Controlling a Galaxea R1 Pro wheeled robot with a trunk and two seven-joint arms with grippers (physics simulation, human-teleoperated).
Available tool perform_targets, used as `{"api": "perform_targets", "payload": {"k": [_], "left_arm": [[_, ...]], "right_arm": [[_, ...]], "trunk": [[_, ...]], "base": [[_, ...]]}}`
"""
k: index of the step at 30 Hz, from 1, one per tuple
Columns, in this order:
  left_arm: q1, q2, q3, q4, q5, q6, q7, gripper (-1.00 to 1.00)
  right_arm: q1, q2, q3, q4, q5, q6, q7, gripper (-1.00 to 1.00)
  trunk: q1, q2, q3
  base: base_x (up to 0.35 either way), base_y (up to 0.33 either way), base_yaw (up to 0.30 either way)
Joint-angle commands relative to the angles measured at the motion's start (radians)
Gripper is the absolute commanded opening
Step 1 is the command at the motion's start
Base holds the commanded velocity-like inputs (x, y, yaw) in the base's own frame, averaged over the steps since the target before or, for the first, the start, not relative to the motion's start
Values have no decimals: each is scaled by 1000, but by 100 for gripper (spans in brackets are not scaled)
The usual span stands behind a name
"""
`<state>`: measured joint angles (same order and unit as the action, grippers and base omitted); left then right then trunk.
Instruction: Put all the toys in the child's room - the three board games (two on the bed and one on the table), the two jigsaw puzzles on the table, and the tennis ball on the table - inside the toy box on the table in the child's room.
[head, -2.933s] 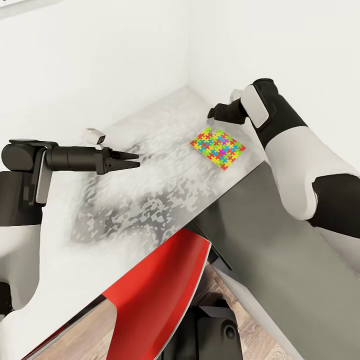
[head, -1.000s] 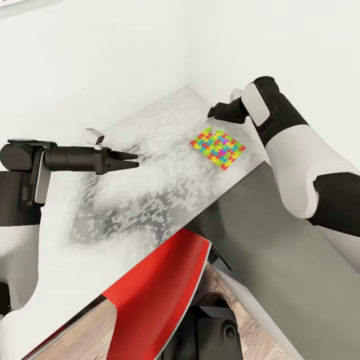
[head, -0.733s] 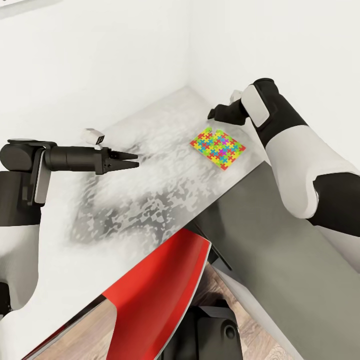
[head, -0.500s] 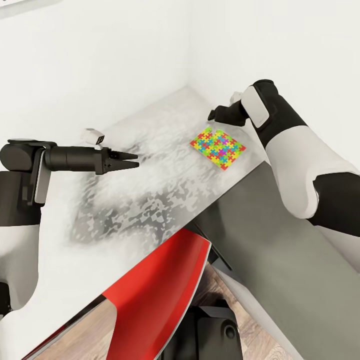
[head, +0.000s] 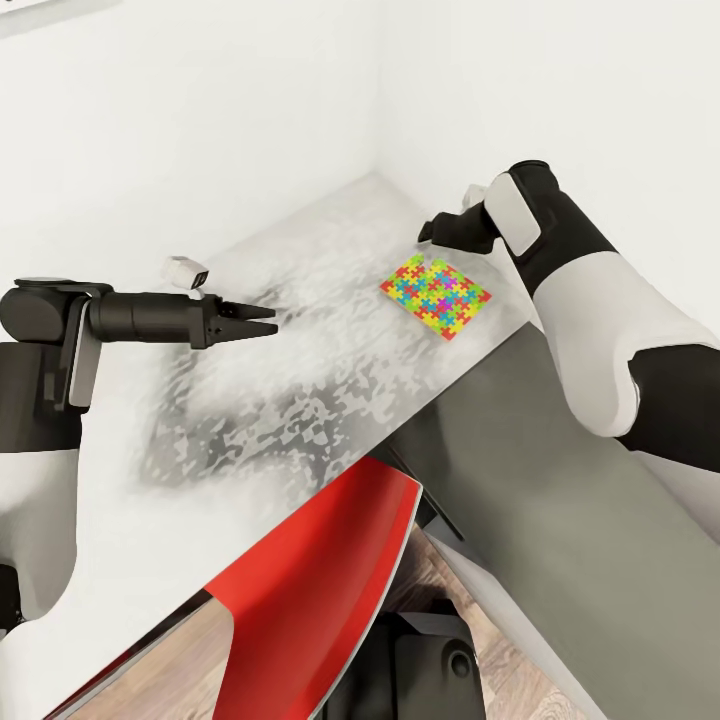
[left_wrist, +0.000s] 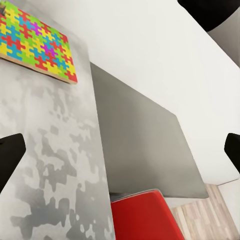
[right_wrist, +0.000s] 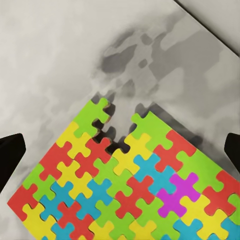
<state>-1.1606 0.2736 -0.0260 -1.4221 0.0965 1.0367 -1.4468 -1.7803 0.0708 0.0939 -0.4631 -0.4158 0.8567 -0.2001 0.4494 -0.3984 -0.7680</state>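
Note:
One jigsaw puzzle (head: 435, 296), a thin multicoloured slab, lies flat on the light-grey table (head: 300, 390) near the wall corner. My right gripper (head: 427, 232) hovers just beyond the puzzle's far corner. It is open and holds nothing. In the right wrist view the puzzle (right_wrist: 130, 185) lies below the right gripper (right_wrist: 120, 152), between its spread fingertips (right_wrist: 10, 155). My left gripper (head: 268, 320) is open and empty. It hangs over the table's middle, well left of the puzzle and pointing toward it. The left wrist view has the puzzle (left_wrist: 37, 42) far ahead of the left gripper (left_wrist: 120, 152).
A lower dark-grey table section (head: 560, 520) joins the light top at the right. A red chair (head: 320, 580) stands at the table's front edge over wood floor. White walls meet in a corner right behind the puzzle.
My right gripper has drifted slightly down and to the right near the puzzle's far corner. The left arm and the puzzle have not moved.

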Motion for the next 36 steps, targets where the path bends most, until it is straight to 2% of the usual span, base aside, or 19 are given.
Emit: {"api": "perform_targets", "payload": {"k": [1, 20, 36], "left_arm": [[-1, 1, -1, 0, 5, 11, 0, 100], [-1, 0, -2, 0, 5, 11, 0, 100], [-1, 1, -3, 0, 3, 11, 0, 100]], "right_arm": [[-1, -1, 6, -1, -11, 2, -9, 100], [-1, 2, 6, 0, -11, 2, -8, 100], [-1, 6, 3, 6, -11, -12, -10, 100]], "trunk": [[1, -2, -1], [1, -2, -21], [1, -2, -26]], "base": [[0, 0, 0], [0, 0, 0], [0, 0, 0]]}}
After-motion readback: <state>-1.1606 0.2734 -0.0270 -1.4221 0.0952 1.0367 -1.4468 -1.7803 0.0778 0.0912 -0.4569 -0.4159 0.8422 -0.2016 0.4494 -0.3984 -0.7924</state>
